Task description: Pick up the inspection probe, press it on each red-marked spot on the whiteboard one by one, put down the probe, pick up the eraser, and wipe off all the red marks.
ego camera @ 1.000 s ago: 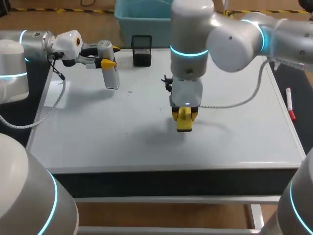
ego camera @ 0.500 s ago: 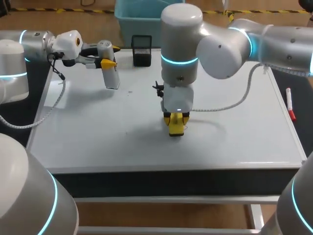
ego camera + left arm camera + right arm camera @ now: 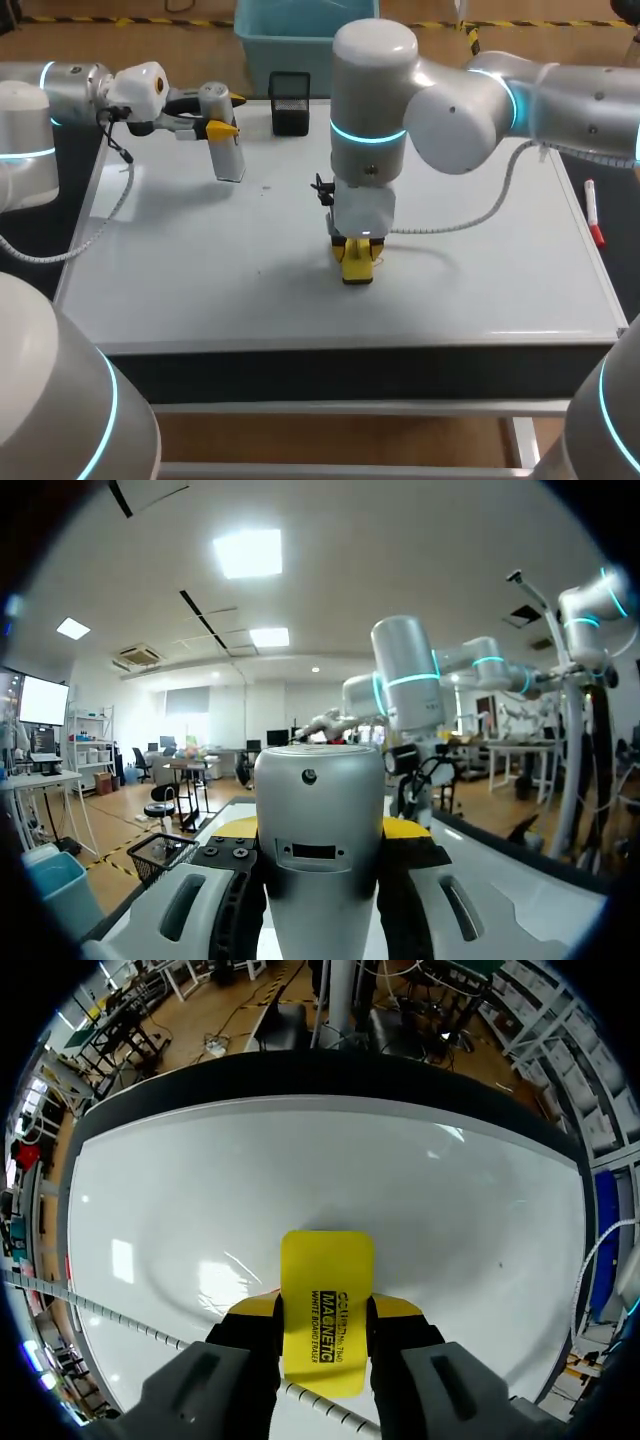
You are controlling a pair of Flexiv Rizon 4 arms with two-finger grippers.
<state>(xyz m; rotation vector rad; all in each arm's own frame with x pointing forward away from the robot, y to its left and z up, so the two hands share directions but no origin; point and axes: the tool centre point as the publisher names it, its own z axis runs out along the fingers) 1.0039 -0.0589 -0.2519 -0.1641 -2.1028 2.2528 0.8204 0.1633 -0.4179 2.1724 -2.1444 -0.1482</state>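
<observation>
Yellow eraser (image 3: 356, 268): pressed flat on the whiteboard (image 3: 480, 285) near its middle, clamped from both sides by the right tool (image 3: 325, 1310), whose fingers stand apart only by the eraser's width.
Step in hand: the wipe, by the look of it. The eraser is down on the board and the right arm stands upright over it.
Red marks: a thin reddish one seen on the bare board just right of the eraser in the head view. A couple of tiny dark specks, colour not clear. Whatever lies under the eraser is hidden.
Probe (image 3: 228, 150): silver cylinder, not set down. It is held above the far left of the board by the left tool (image 3: 320, 830), fingers closed against its two sides.
Next move, as judged: keep the eraser pressed flat and sweep any part not yet covered, then check for leftover red. The probe wants a place on the surface clear of the wiping path.
Container: black mesh basket (image 3: 289, 103) at the far edge; contents cannot be told.
Other: red marker (image 3: 592, 210) lying by the board's right edge, well apart from both arms.
</observation>
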